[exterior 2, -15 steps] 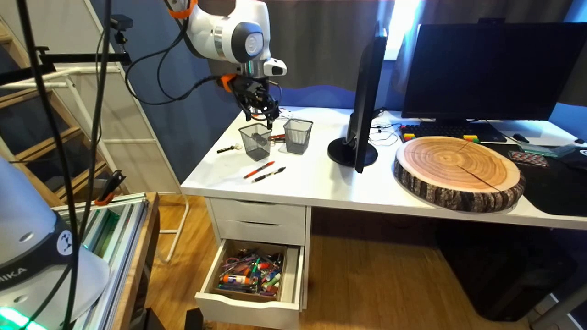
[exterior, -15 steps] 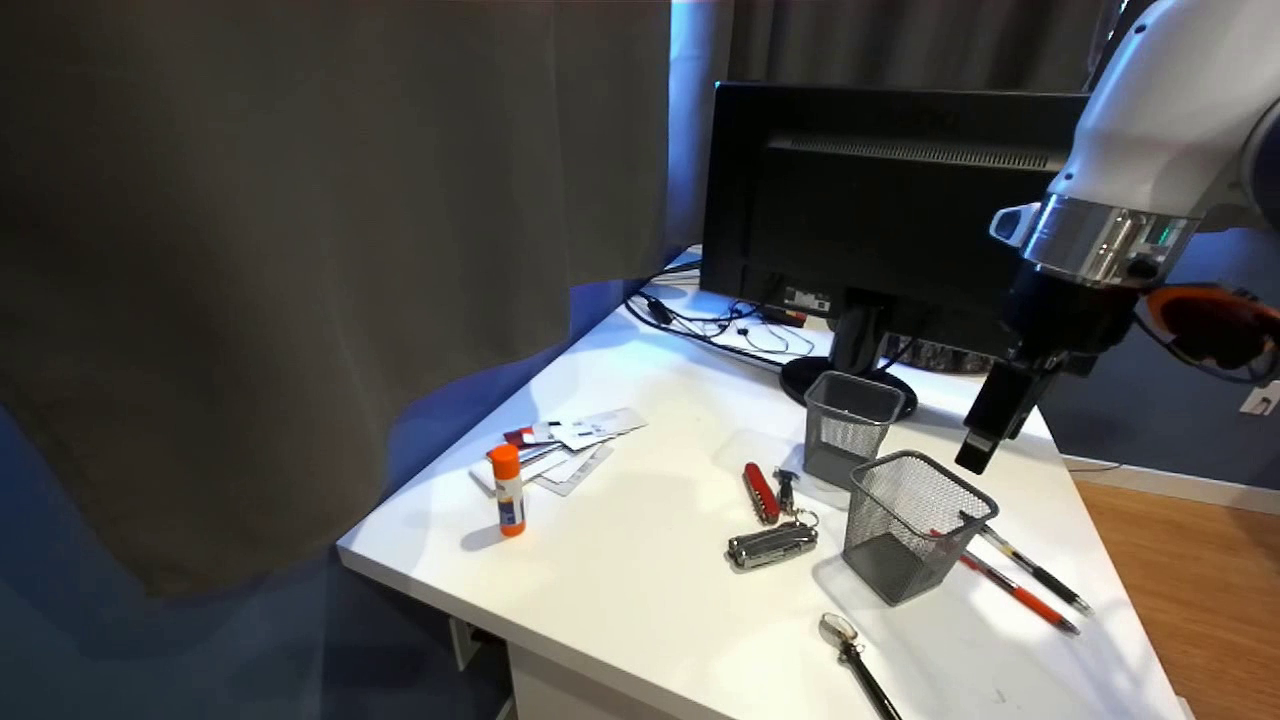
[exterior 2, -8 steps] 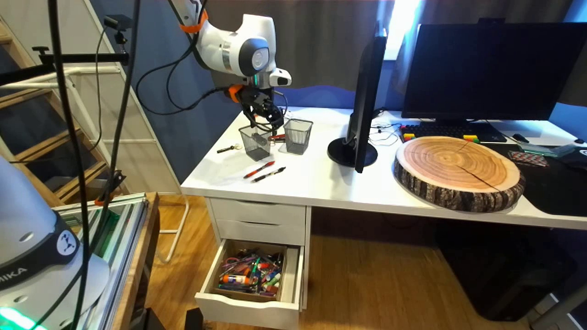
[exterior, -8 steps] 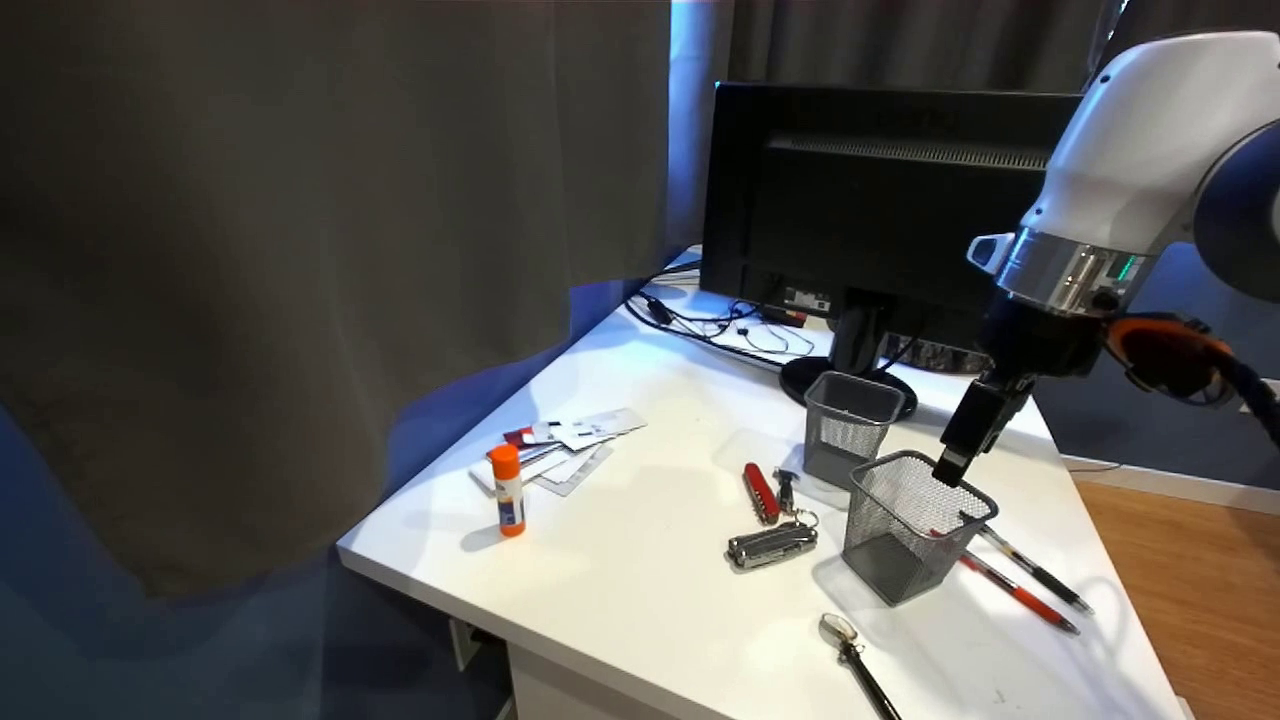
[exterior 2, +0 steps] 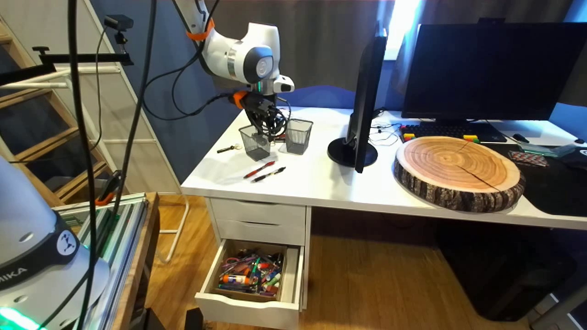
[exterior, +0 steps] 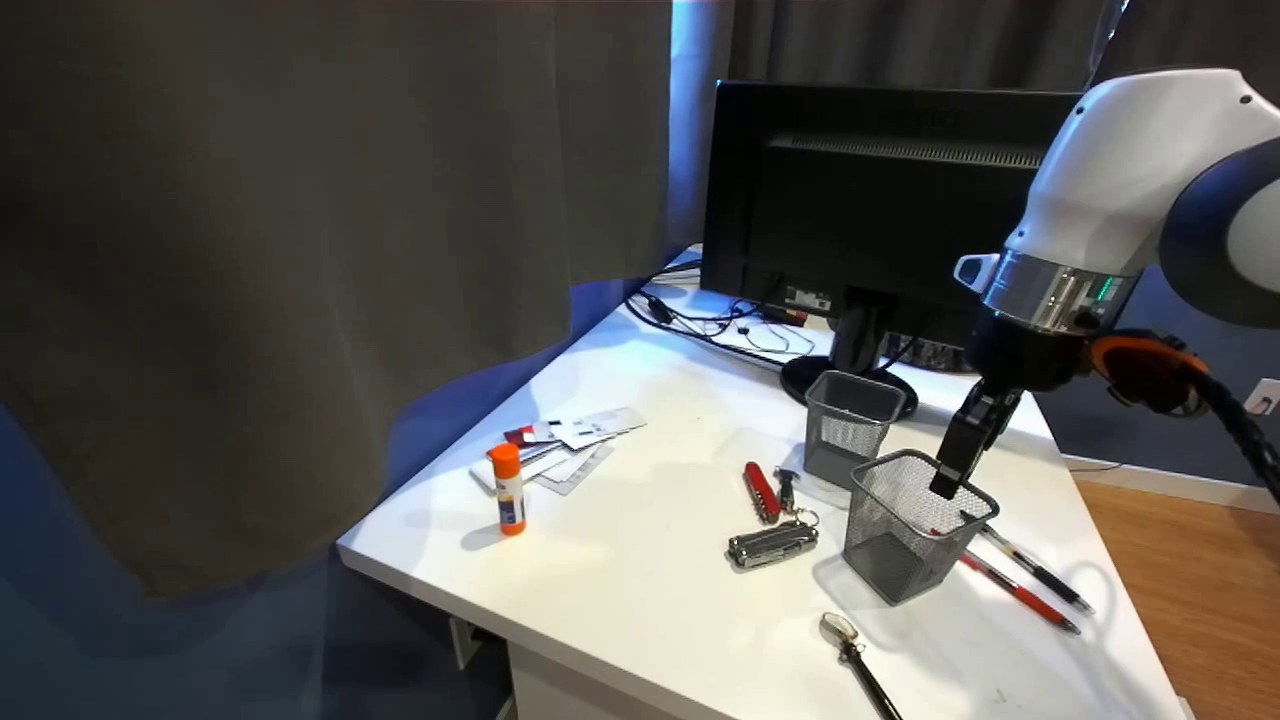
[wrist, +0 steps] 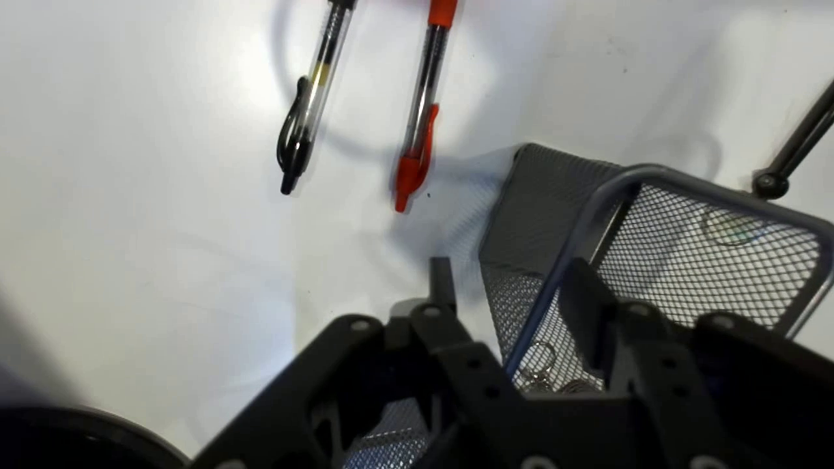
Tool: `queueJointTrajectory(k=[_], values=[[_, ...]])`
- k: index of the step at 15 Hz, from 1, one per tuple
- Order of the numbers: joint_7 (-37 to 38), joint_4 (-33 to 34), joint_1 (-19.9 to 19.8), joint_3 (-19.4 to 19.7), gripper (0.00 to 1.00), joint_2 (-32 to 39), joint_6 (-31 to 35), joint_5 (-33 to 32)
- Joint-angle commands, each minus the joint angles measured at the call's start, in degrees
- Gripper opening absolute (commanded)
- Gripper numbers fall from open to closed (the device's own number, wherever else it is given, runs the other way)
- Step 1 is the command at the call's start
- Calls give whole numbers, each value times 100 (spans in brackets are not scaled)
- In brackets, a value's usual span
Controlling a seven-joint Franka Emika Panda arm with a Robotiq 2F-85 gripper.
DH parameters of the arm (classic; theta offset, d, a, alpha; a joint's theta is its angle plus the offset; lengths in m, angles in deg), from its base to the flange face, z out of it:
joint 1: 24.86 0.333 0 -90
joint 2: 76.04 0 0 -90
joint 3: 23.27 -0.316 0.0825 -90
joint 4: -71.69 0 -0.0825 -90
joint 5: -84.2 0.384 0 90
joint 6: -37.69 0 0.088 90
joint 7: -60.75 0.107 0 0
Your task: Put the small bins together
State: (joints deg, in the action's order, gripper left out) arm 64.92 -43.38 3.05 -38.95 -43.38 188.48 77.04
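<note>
My gripper (wrist: 511,286) straddles the rim of the near bin (exterior: 915,535)

In the wrist view my two fingers (wrist: 586,299) stand at the bottom of the frame, set well apart. The left one there is outside the near bin and the right one over its mouth, with the rim running through the gap between them. They have hold of nothing, and I cannot tell whether either touches the mesh.

In an exterior view the near bin is at lower right, upright on the white desk (exterior: 640,560). The far bin (exterior: 850,440), grey mesh as well, stands upright just above it in that frame, in front of the foot of the black monitor (exterior: 870,200).

In an exterior view where a drawer (exterior 2: 250,315) is pulled out at the bottom, I see both bins left of centre, the near bin left of the far bin and apart from it.

A black pen (wrist: 316,98) and a red pen (wrist: 415,124) lie at the top of the wrist view. In an exterior view a red pocketknife (exterior: 761,492) and a silver multitool (exterior: 772,545) lie left of the near bin; farther left, a glue stick (exterior: 508,490) stands beside some cards (exterior: 600,426)
</note>
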Motion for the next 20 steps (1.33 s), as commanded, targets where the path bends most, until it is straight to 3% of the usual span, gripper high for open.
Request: queueJointTrajectory(k=[1,3,5,11,15,20], values=[[-185,118,-67,-34,16,91,-1,0],[-233,97,-102,-51,4,40,-37,18],[-201,88,-113,-15,0,-30,-158,15],[-686,57,-460,-332,3,-417,-503,242],[-1136,239,-588,-519,3,-951,-1522,264],[-1794,969,-594,-511,3,-1269,-2549,117]])
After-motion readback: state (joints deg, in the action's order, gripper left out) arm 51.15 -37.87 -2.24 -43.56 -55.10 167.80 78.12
